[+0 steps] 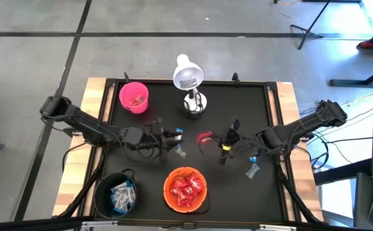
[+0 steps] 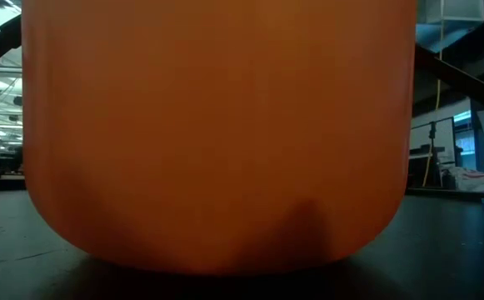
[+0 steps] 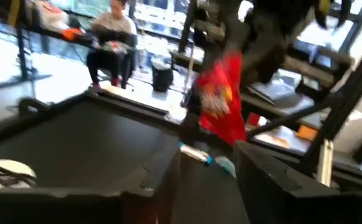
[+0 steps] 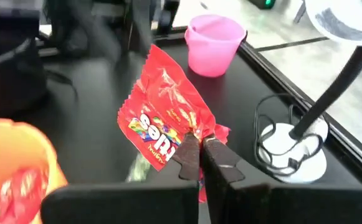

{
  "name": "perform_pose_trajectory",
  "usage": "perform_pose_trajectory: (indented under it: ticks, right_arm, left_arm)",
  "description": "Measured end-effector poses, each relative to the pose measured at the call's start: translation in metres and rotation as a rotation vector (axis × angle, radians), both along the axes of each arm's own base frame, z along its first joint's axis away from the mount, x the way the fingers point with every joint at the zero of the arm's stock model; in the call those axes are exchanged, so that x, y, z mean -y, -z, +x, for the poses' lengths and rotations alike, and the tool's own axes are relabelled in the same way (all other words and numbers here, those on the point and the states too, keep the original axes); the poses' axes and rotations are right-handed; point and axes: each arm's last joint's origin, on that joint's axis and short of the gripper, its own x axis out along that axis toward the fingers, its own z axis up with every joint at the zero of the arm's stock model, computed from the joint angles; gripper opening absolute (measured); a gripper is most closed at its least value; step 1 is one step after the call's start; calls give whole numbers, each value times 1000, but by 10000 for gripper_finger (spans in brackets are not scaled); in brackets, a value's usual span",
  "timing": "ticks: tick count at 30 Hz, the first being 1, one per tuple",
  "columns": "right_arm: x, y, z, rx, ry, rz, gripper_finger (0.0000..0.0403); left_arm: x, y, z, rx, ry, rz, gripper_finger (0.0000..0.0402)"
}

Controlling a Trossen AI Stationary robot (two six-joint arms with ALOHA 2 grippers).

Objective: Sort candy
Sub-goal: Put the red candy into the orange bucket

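High view: the right pincer, near the middle of the desk, is pinching a red Skittles packet by one edge, held clear of the surface. Left pincer faces it from the left side, fingers spread, nothing between them. Loose silvery-blue candy lies just below the left pincer and toward the right edge. Red sweets fill the orange bowl at the front edge; blue-and-white ones the black bowl at the front left corner.

Lamp amid the table's far edge
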Motion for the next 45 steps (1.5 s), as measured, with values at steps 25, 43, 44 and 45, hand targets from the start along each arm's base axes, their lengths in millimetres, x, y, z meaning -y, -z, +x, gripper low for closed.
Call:
perform_pose_trajectory:
  ticks: [25,43,44,45]
  right_arm:
    - [30,19,42,-19,-45,53,1]
    - [27,16,38,-72,-203,43,81]
    - [27,13,37,-86,-206,38,99]
    - [27,9,36,-97,-208,37,118]
  left_arm:
    - [-21,30,45,-13,-65,0,171]
    - [-10,32,42,-57,-60,91,8]
    - [-10,32,42,-58,-61,92,8]
    - [-10,32,42,-61,-63,96,6]
